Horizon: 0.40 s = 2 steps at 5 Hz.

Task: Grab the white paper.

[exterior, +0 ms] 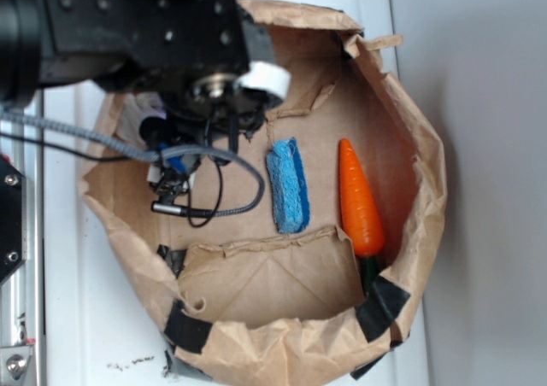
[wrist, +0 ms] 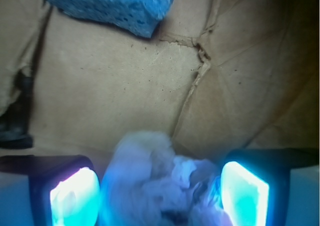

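Note:
The white paper [wrist: 150, 181], a crumpled off-white wad, lies on the brown bag floor and fills most of the space between my fingers in the wrist view. My gripper [wrist: 160, 196] is open around it. The left pad [wrist: 75, 196] sits right against the wad, and a thin dark gap remains at the right pad [wrist: 245, 193]. In the exterior view the black arm [exterior: 128, 27] covers the gripper, and only a pale patch under it hints at the paper.
The brown paper bag [exterior: 410, 147] forms a walled basin with black tape [exterior: 380, 305] on its rim. Inside lie a blue sponge [exterior: 288, 185] [wrist: 110, 6] and an orange carrot [exterior: 359, 202] to the right. A folded flap [exterior: 273, 275] rises at the front.

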{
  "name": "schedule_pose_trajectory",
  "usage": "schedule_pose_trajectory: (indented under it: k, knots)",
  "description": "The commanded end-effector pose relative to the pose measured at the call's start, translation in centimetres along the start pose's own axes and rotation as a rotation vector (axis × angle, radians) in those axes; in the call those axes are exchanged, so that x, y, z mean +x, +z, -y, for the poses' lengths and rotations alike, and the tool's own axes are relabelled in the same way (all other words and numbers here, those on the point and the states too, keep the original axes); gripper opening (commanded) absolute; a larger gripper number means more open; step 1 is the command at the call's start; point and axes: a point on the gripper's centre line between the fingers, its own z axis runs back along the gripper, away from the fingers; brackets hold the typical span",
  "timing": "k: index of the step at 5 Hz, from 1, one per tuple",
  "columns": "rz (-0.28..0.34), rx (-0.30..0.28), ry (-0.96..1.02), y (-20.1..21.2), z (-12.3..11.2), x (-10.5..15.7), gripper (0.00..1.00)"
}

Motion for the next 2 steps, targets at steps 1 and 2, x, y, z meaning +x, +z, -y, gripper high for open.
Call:
schedule_pose_trajectory:
  k: [1,2]
  knots:
    - [-0.012,0.199,0.004,0.4,-1.7,-1.5,1.00]
    - [0.010,0.206,0.004,-0.8,-1.3,-1.7,1.00]
